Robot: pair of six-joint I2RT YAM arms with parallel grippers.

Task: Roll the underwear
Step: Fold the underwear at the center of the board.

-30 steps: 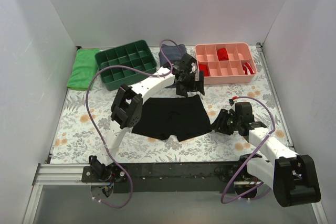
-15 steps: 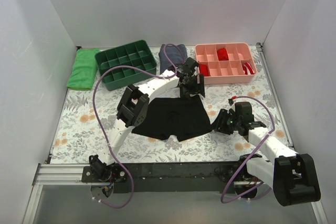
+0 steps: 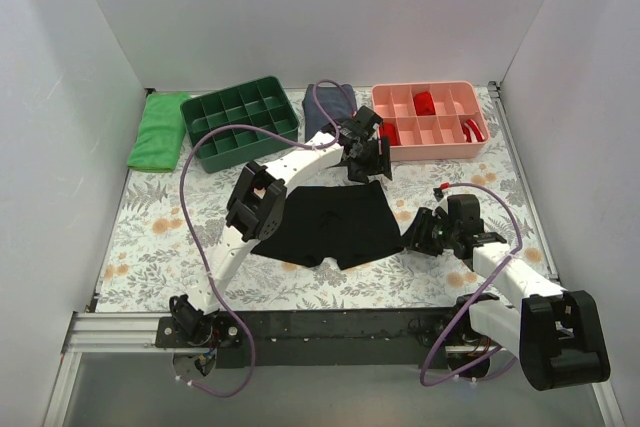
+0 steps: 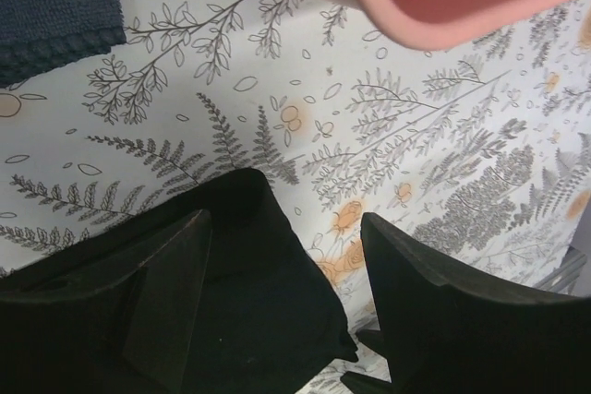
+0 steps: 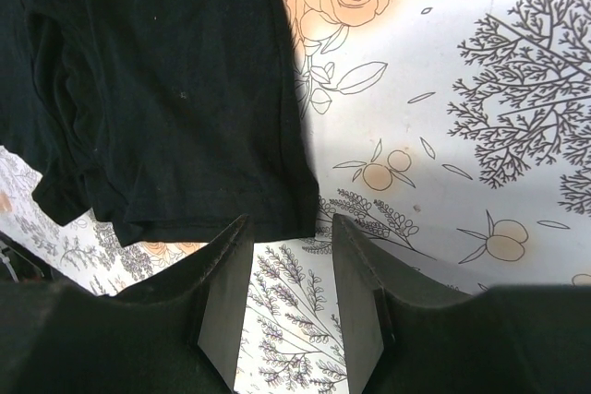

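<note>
The black underwear [image 3: 330,225] lies flat on the floral table, legs toward the near edge. My left gripper [image 3: 366,163] is open above its far right corner. In the left wrist view that corner [image 4: 249,292] lies between the spread fingers [image 4: 148,311] of the left gripper [image 4: 286,292]. My right gripper [image 3: 414,236] is open and low at the underwear's right edge. In the right wrist view the right gripper [image 5: 288,283] has its fingertips just short of the underwear's [image 5: 166,89] lower right corner, holding nothing.
A green divided tray [image 3: 240,132] stands at the back left, with a green cloth [image 3: 158,132] beside it. A folded navy-grey cloth [image 3: 325,102] lies behind the left gripper. A pink tray [image 3: 440,151] holding red rolled garments [image 3: 424,102] stands at the back right, close to the left gripper.
The left arm's elbow has swung to the right and its gripper has settled by the underwear's far right corner. The right gripper has edged slightly left toward the cloth.
</note>
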